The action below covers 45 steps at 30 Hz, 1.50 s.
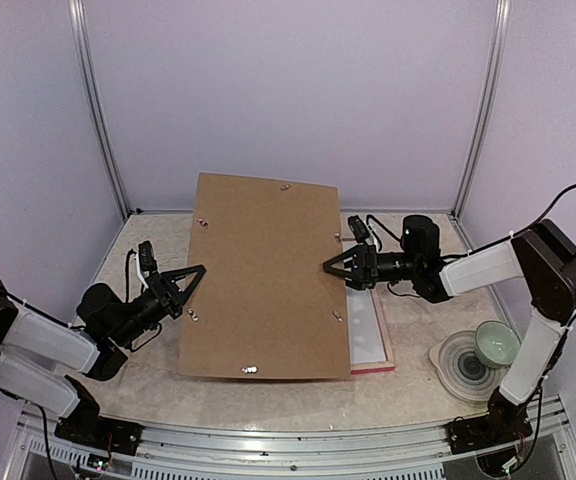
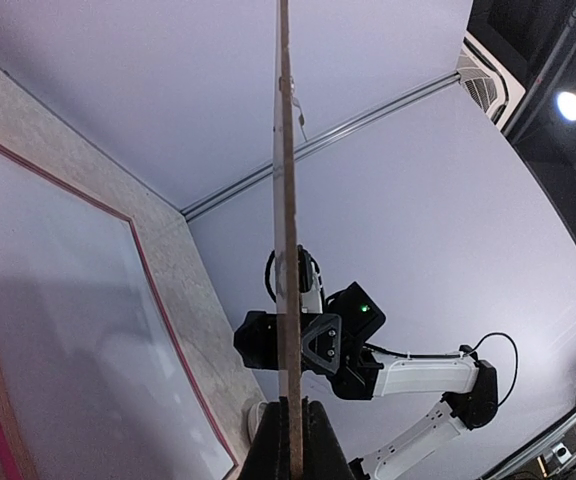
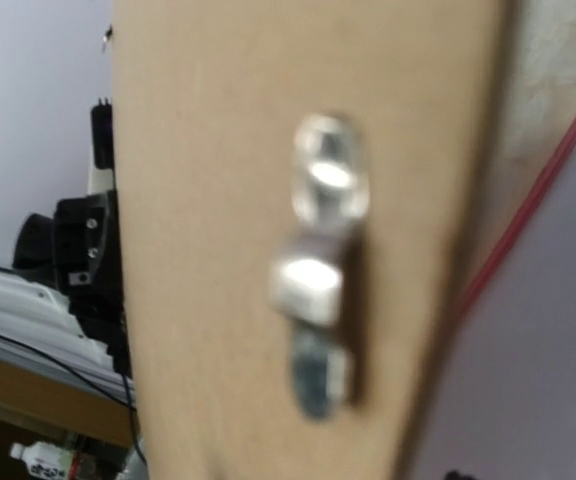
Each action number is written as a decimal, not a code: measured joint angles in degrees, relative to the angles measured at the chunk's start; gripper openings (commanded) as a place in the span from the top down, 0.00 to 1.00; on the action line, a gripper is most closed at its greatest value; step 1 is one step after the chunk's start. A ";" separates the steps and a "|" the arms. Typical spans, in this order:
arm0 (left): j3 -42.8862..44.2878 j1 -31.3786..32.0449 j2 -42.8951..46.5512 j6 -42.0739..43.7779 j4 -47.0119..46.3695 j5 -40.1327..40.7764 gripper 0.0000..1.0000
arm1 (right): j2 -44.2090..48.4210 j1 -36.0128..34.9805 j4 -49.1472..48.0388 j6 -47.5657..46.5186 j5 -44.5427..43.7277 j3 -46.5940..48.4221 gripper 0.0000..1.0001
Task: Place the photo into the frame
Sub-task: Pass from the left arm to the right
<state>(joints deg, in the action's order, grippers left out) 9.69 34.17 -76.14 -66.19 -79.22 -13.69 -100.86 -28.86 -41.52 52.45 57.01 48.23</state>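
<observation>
Clenched with the left claw on the left edge of a brown board, shown edge-on between the pads in that wrist view. Held up off the table on that side, with open air beneath.

Across the board, no telling for the right claw whether gripping or only straddling. Set at the right edge, close to a metal clip, with none of its own fingers showing in the blurred wrist view.

Judged risks from here:
- Could slip or swing if carried by the one thin-edge pinch before the far side is secure.
- Could bow or twist if pulled unevenly from both ends.
- Could catch a jaw on the clip instead of the board edge and give a poor hold.
- Could drop the low near edge onto what lies below and shove it.

Below the board, flat on the table: the frame, pink rim and pale inside peeking out past the right near corner. Just under and nearer than the right claw, well apart from the left one.

No sign of the photo in any view. Hidden under the board or elsewhere, impossible to say.
</observation>
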 measured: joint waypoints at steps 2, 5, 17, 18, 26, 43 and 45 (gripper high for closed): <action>0.00 0.00 0.00 0.00 -0.04 0.00 1.00 | -0.55 -0.07 -1.70 1.09 0.46 -0.28 0.40; 0.00 0.00 0.00 0.00 -0.04 0.00 1.00 | -0.96 -0.31 -3.48 2.54 0.98 -0.46 0.41; -0.22 0.00 0.00 0.00 -0.09 0.02 1.00 | -4.70 -1.49 -16.06 10.56 3.58 -1.29 0.49; -0.24 0.00 0.00 0.00 -0.09 0.00 1.00 | -5.16 -1.55 -16.79 11.30 3.80 -1.40 0.49; -0.28 0.00 0.00 0.00 -0.09 0.02 1.00 | -6.05 -2.27 -21.16 14.82 4.63 -1.44 0.58; -0.44 0.00 0.00 -1.14 -0.52 0.33 1.00 | -7.26 -2.51 -25.83 17.90 4.96 -1.44 0.83; -0.46 0.00 0.00 -1.36 -0.52 0.39 1.00 | -7.26 -2.51 -25.86 17.73 4.96 -1.44 0.87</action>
<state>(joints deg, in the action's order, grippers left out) 9.23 34.17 -76.14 -67.55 -79.75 -13.30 -108.12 -31.38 -67.37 70.17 61.98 46.78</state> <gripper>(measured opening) 0.034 0.178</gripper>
